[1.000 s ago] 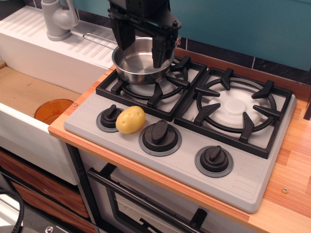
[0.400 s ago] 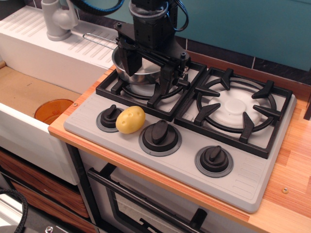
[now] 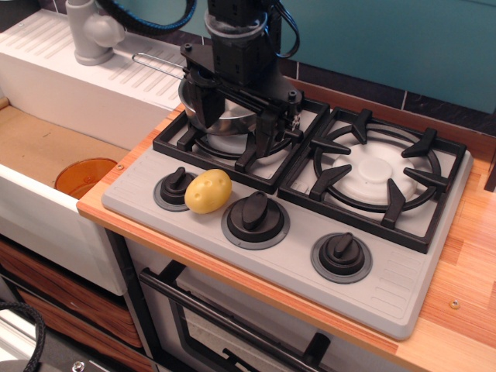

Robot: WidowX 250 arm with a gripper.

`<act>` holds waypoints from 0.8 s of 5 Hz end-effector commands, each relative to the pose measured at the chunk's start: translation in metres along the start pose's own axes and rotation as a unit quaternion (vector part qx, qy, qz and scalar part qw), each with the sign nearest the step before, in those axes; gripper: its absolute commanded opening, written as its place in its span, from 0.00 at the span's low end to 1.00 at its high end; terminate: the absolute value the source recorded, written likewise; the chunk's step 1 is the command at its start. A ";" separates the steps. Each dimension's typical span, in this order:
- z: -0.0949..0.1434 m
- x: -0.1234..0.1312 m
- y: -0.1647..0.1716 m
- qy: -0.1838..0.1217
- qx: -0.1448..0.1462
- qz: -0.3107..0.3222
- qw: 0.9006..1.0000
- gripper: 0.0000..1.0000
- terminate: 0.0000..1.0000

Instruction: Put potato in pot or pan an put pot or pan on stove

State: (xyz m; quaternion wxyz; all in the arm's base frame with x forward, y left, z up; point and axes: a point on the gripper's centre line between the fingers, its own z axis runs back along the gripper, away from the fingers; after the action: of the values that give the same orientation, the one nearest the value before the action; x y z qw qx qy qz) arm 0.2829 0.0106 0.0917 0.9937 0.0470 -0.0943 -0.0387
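The shiny steel saucepan point(image 3: 226, 118) stands on the left burner grate of the grey stove point(image 3: 387, 302). Its wire handle point(image 3: 157, 63) points back-left over the drainboard. My gripper point(image 3: 232, 124) is low over the pan's front side, open. One finger point(image 3: 198, 108) is at the pan's left and the other finger point(image 3: 268, 130) at its right front, and the arm hides most of the pan. The pale-yellow potato point(image 3: 208, 191) lies on the stove's front panel between the left knob point(image 3: 175, 188) and the middle knob point(image 3: 255, 215), apart from the gripper.
The right burner grate point(image 3: 377, 175) carries nothing. An orange bowl point(image 3: 85, 177) sits in the sink at the left, with a white faucet point(image 3: 93, 31) behind it. A third knob point(image 3: 342, 255) is front right. A wooden counter point(image 3: 465, 294) borders the stove.
The gripper has come down from above the saucepan to low around its front side. The pan and the potato have not moved.
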 end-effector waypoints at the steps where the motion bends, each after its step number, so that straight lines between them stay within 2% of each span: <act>1: 0.013 0.007 0.000 -0.028 0.000 0.001 1.000 1.00 0.00; 4: 0.012 0.007 -0.004 -0.029 -0.002 0.007 1.000 1.00 0.00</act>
State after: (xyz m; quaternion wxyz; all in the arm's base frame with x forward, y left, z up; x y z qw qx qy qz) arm 0.2841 0.0053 0.0909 0.9935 0.0420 -0.1005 -0.0322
